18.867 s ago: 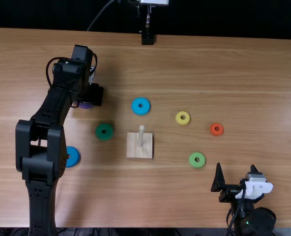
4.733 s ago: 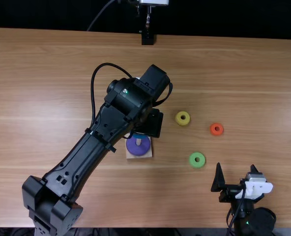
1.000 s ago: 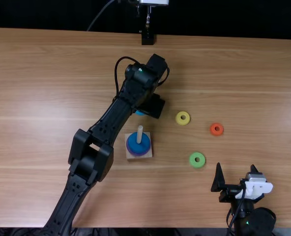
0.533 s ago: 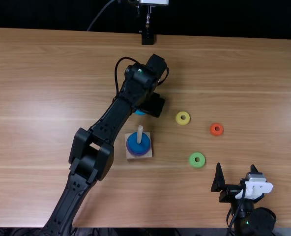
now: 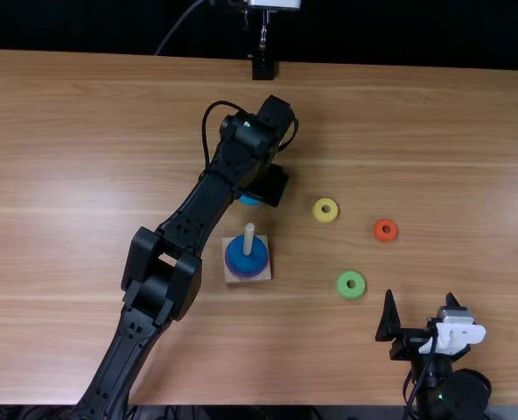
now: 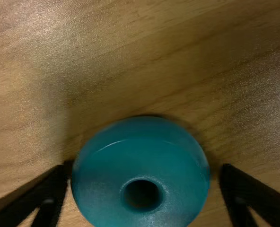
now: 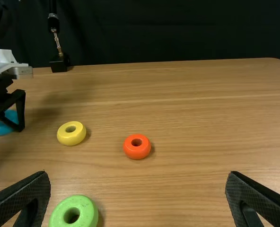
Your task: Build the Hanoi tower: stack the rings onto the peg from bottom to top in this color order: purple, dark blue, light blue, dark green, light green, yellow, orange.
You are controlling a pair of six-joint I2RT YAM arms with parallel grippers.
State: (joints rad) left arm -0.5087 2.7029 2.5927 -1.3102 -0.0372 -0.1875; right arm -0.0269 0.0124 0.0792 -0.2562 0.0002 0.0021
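Note:
In the top view my left gripper (image 5: 266, 184) is low over the light blue ring (image 5: 249, 200), behind the peg (image 5: 248, 239). The left wrist view has the light blue ring (image 6: 140, 215) flat on the table between the parted fingers of my left gripper (image 6: 144, 171). On the peg's wooden base (image 5: 241, 279), the dark blue ring (image 5: 247, 262) lies over the purple ring (image 5: 246, 275). My right gripper (image 5: 421, 302) stands open at the near right; in its wrist view the gripper (image 7: 139, 176) holds nothing. Light green (image 5: 351, 284), yellow (image 5: 325, 210) and orange (image 5: 386, 229) rings lie apart.
The left arm (image 5: 185, 219) crosses the table left of the peg base, covering some tabletop beneath it. A black stand (image 5: 262, 68) is at the table's far edge.
Since the earliest frame, purple and dark blue rings have come onto the peg. My left gripper has moved from the peg to the light blue ring, shifting slightly lately. The right arm is unmoved.

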